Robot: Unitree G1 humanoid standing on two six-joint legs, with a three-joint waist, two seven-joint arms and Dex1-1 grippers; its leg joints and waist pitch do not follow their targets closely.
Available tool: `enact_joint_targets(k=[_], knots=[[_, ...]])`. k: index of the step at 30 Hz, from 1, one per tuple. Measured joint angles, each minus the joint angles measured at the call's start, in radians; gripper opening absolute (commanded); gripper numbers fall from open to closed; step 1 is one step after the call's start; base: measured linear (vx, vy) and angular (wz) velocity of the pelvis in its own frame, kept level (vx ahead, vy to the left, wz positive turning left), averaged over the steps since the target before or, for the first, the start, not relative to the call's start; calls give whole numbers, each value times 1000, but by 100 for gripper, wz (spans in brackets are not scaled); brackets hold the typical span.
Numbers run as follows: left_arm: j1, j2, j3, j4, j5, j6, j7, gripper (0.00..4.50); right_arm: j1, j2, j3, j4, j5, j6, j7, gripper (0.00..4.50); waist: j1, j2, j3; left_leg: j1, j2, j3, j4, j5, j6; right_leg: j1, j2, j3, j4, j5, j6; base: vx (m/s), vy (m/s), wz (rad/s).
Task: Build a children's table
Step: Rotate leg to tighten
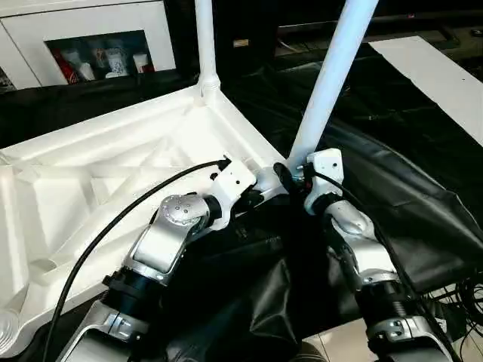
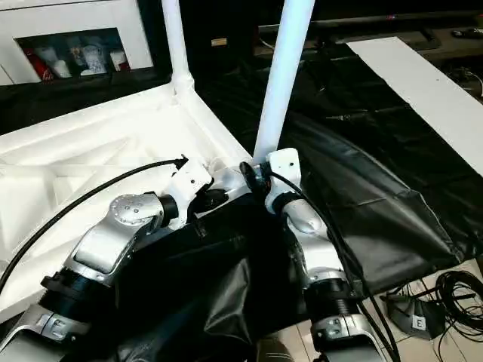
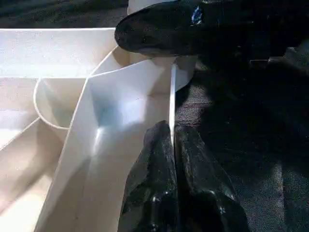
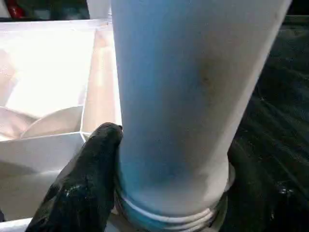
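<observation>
A crinkled black plastic sheet [image 2: 377, 204] covers the supporting surface and hangs over its near right edge. Directly on it lies the large white plastic tabletop [image 1: 113, 173], ribbed underside up, filling the left side. A flat white rectangular board [image 2: 423, 83] lies on the far right.

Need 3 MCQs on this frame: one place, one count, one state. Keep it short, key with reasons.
1. Where does the left claw grip?
A. tabletop's side wall
B. a leg
C. black sheet

2. How many legs stand in the tabletop?
A. none
B. two
C. four

3. The right claw is
A. hanging free
B. pinching the cable
C. closed around the near leg's base

Key: 1 A, fingers pinch the thin white wall; 2 B, near leg and far leg stand upright; 3 C, black fingers flank the tube.
</observation>
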Motion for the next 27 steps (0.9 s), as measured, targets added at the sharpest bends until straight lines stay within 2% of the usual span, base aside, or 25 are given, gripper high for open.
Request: enact_joint_targets(k=[3, 5, 9, 13, 18, 23, 27], knots=[[2, 15, -1, -5, 0, -3, -6, 0, 20, -3, -4, -18, 30, -14, 49, 343, -2, 0, 0, 0, 1, 0, -2, 1, 2, -1, 1, 0, 0, 0, 0, 0, 0, 0], [3, 30, -2, -11, -1, -4, -19, 0, 36, -22, 4, -41, 33, -12, 88, 379, -3, -2, 1, 0, 1, 0, -4, 1, 2, -2, 1, -1, 0, 0, 0, 0, 0, 0], [5, 69, -7, -29, -1, -6, -55, 0, 66, -77, 32, -114, 44, 30, 173, 407, -8, -5, 3, 1, 2, 0, -7, 1, 2, -4, 4, 0, 0, 1, -1, 0, 0, 0], [27, 149, -24, -74, -8, -46, -145, 0, 117, -207, 63, -232, 101, 93, 363, 407, -6, -7, 3, 2, 5, -1, -9, 3, 4, -5, 8, -1, 0, -2, -2, 0, 0, 0], [55, 247, -27, -113, -46, -83, -270, 0, 153, -327, 84, -299, 139, 104, 554, 407, -3, -8, 2, 1, 6, 0, -8, 3, 5, -5, 8, -2, 2, -8, -7, 0, 0, 0], [75, 319, -34, -153, -89, -97, -398, 0, 164, -375, 112, -329, 156, 116, 663, 407, 5, -8, 2, 4, 6, 0, -5, 3, 5, -5, 7, -3, 4, -8, -8, 0, 0, 0], [81, 322, -43, -162, -92, -97, -423, 0, 156, -381, 136, -330, 155, 126, 691, 407, 15, -8, 2, 5, 6, 3, -1, 3, 5, -4, 5, -1, 8, -8, -9, 0, 0, 0]])
